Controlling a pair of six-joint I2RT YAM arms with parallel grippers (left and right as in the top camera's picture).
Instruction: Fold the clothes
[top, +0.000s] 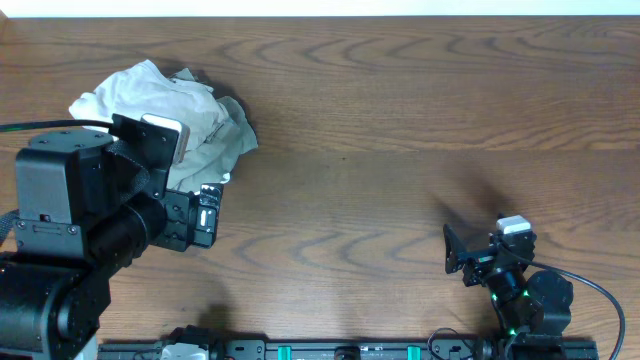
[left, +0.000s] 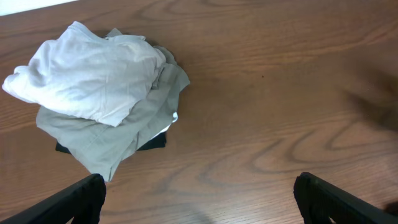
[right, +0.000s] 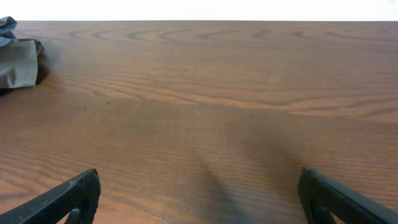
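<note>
Cream-white and crumpled, the white garment sits on top of a heap of clothes in the upper left of the overhead frame, on the wooden tabletop. Under it lies a khaki garment, just as rumpled, and a dark piece peeps out from beneath at the lower edge of the pile; what it is I cannot tell.

By my judgement the task has not begun: nothing is spread flat, no crease or fold is laid, and all of the folding is left to do.

Counted: two garments clearly, perhaps a third in the dark piece, and two tools. The left tool hangs just in front of the heap with its fingers spread wide, touching no cloth. The right tool is in the lower right of the overhead frame, well apart from the heap, likewise spread wide and holding nothing.
</note>
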